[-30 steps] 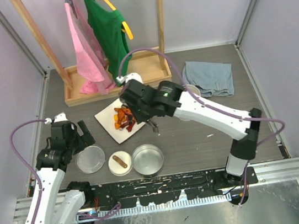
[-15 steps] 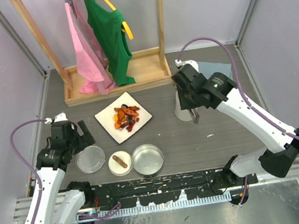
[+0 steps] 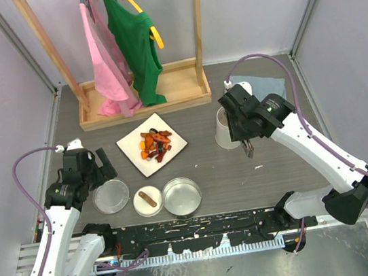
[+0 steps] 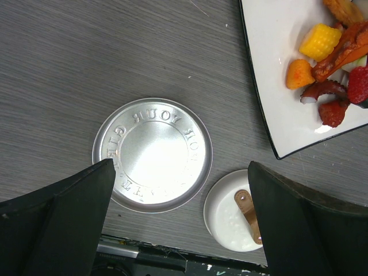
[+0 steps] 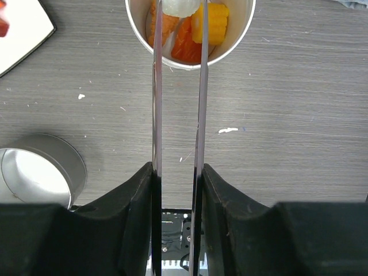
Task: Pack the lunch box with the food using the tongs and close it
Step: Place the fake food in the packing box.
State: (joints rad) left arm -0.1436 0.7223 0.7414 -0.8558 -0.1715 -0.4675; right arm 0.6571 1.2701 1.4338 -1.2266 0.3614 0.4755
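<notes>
Could tip the cup (image 5: 232,43) by nudging its near rim with the tongs (image 5: 200,103) on the way out: tall, light-looking, probably easy to topple. Could also drag a piece of the food (image 5: 210,20) back over the rim, stuck to one arm or wedged between the two. Could lose the tongs altogether by easing the squeeze too far, with only thin metal pinched in the right gripper (image 5: 177,178).

Clamps the tongs in the right gripper, fingers pressing both arms inward to a narrow, near-parallel gap, not touching. Cannot tell about a pinch at the tips: cut off at the top edge of the right wrist view, among the pieces.

Places the cup at 12 o'clock from the right gripper in that view, tips over or just inside its mouth, with orange, yellow and white pieces already inside. From above, puts the rest of the food on the white plate (image 3: 130,142) at 9 o'clock of the cup, well apart; the wide tin (image 3: 182,196) at 7 o'clock, nothing seen inside; the small white lid just beside the tin at its 9 o'clock, with a brown strap handle. Leaves the left gripper (image 4: 181,165) spread wide above the flat lid (image 4: 152,154), nothing held.
</notes>
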